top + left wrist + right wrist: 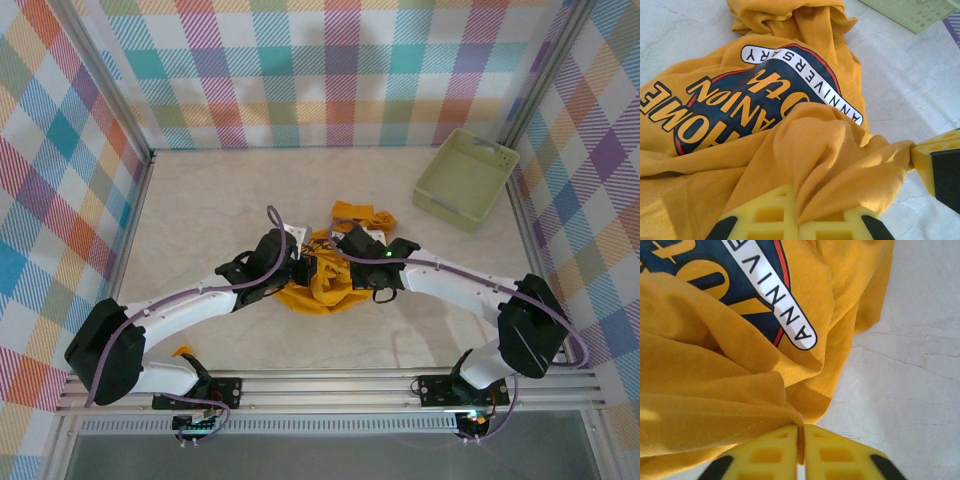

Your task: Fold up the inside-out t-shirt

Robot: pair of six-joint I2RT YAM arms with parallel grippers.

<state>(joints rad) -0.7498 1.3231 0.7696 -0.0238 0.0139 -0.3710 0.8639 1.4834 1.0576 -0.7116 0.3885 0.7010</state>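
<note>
Two arms meet at the middle of the top view, and both are fastened to the inside-out t-shirt (322, 292), which lies bunched in a mustard heap on the tabletop (220, 200) directly beneath and between them. One lobe of cloth trails toward the upper right, in the direction of the pale green basket (465, 178), which stands well apart in the upper right corner.

In the left wrist view the left tool (799, 217) sits at the bottom centre with its yellow fingers pressed together on a raised fold. A dark printed badge with a white "ANNIVERSARY" band spreads above it, facing up. In the right wrist view the right tool (801, 437) is likewise clamped, its fingers meeting on a stitched edge of the shirt, with bare marble-look tabletop to the right of the frame.

What matters for the next move is how the two pinch points lie. They are near each other, left tool to the left and right tool to the right, and a short ridge of cloth runs between them across the lower right of the left wrist frame. The heap has no clear long axis yet. Neither arm is the nearer, since both already hold cloth. I judge the task to be at an early stage, with spreading the garment out the likely next need
</note>
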